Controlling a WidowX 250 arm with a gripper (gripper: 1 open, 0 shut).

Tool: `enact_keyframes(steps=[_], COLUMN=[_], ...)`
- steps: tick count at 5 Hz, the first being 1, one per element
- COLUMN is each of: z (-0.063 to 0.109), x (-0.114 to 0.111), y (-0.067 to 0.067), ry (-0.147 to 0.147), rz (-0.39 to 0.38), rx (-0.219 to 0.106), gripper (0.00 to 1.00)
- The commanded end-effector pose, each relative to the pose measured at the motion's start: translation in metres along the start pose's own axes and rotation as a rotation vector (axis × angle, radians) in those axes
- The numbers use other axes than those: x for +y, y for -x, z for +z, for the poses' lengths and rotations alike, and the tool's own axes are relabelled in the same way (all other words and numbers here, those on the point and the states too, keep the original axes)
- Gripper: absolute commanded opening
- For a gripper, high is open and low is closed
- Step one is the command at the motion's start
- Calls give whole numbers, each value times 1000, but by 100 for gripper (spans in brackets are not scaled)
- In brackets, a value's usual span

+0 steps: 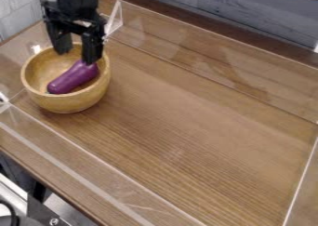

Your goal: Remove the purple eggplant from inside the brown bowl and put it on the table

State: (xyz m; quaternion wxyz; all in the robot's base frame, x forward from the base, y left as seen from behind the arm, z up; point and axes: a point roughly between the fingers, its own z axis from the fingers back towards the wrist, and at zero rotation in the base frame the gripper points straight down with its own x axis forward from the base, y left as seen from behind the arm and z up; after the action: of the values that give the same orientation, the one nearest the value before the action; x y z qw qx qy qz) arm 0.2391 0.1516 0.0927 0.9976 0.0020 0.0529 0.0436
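The purple eggplant (72,77) lies tilted inside the brown bowl (50,98), which sits at the left of the table (199,118). Its stem end is hidden from me. My black gripper (73,46) hangs pointing down over the bowl's far rim, just above the eggplant's upper end. Its two fingers (91,49) stand apart with nothing between them. It does not touch the eggplant.
Low clear plastic walls (149,188) edge the table on the front, left and right. A grey wooden plank wall stands behind. The wood surface stretches right of the bowl.
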Motion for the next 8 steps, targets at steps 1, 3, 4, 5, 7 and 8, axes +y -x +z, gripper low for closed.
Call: enact_keyframes(steps=[1,3,4,5,7,8], z=[2,-10,-15,-19,-27,-31], x=[11,18,21,23,25,26], y=[-2,-4,-5,-6,-9,-9], ry=[-20,-15,-11,-8,1,5], rz=[11,21,26,31,39,44], rx=[-34,-36,-37,-39,-42,-42], gripper=[100,100,100,100,100,100])
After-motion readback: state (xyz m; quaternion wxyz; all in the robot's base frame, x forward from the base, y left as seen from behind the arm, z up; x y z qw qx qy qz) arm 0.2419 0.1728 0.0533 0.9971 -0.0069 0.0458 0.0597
